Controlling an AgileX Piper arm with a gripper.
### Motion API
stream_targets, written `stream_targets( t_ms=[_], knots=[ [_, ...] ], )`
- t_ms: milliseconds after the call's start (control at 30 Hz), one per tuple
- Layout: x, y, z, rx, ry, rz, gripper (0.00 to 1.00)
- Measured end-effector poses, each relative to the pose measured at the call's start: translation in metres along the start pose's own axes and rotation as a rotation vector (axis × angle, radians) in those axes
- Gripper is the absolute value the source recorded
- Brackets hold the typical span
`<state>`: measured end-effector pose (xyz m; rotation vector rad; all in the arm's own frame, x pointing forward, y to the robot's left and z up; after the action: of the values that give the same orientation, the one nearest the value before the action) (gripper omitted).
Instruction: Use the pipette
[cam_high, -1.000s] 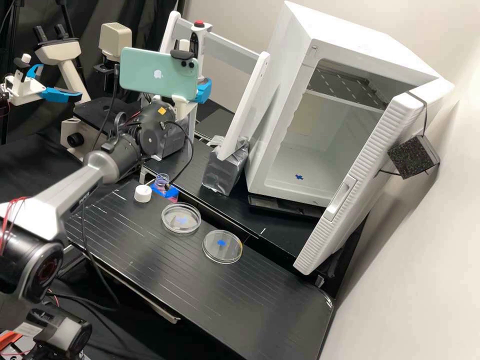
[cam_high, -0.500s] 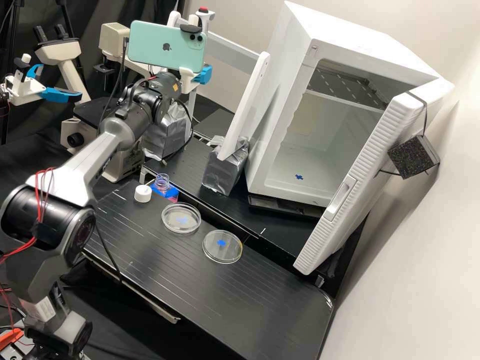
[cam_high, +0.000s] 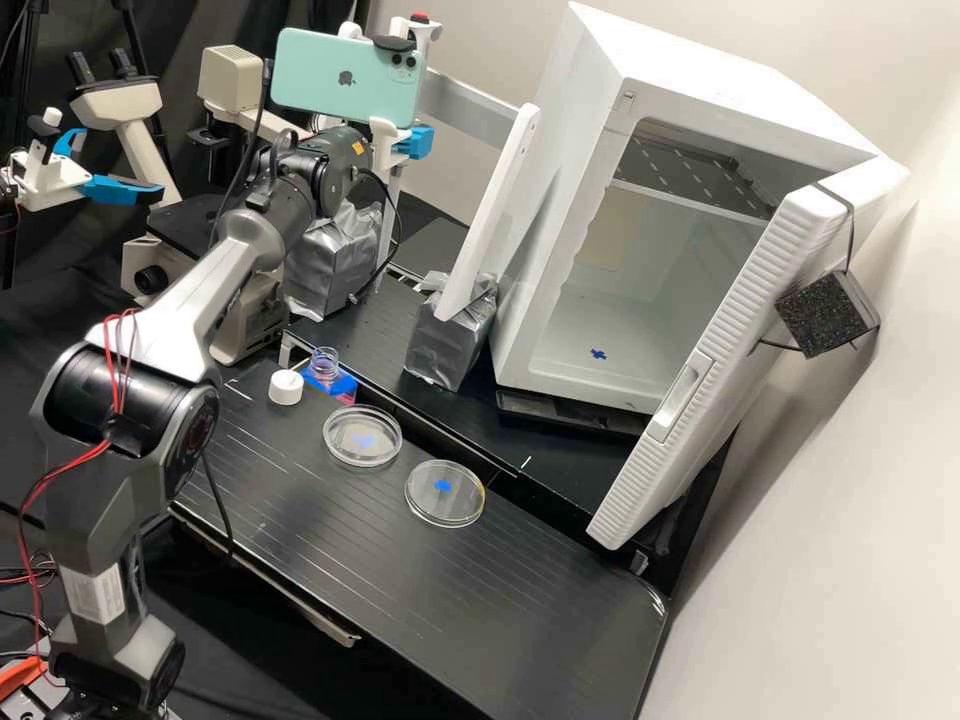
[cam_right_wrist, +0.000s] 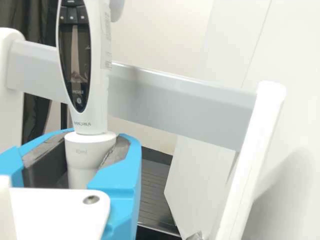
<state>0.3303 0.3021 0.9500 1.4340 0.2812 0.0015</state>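
In the high view the gripper (cam_high: 415, 142) is raised at the rack's left end, partly behind the phone on the wrist, with the pipette (cam_high: 419, 32) upright and its red button on top. The wrist view has the gripper (cam_right_wrist: 89, 156) shut around the neck of the white pipette (cam_right_wrist: 99, 107), below its dark display; the tip is hidden. On the front bench stand an open bottle (cam_high: 323, 365) of pink liquid in a blue holder, a white cap (cam_high: 285, 387) beside it, and two clear dishes, one (cam_high: 362, 437) nearer the bottle and another (cam_high: 445, 494) to its right.
The rack's grey crossbar (cam_high: 465, 105) runs behind the pipette to a white right post (cam_high: 490, 210) on a taped block. Right of it stands a white incubator (cam_high: 590, 190) with its door (cam_high: 740, 350) swung open. A microscope (cam_high: 115, 105) is at the back left.
The arm has shifted right, carrying the pipette with it. More of the taped block beneath has come into sight. Dishes, bottle and cap have stayed put.
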Motion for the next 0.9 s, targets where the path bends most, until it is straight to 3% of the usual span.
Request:
stream_targets(
  t_ms=[433,700,733,900],
  knots=[
    [0.02,-0.016,0.009,0.017,-0.061,-0.105,0.0],
    [0.024,-0.019,0.01,0.019,-0.053,-0.108,0.0],
    [0.024,-0.02,0.01,0.017,-0.053,-0.109,1.0],
    [0.026,-0.021,0.011,0.014,-0.05,-0.108,1.0]
  ],
)
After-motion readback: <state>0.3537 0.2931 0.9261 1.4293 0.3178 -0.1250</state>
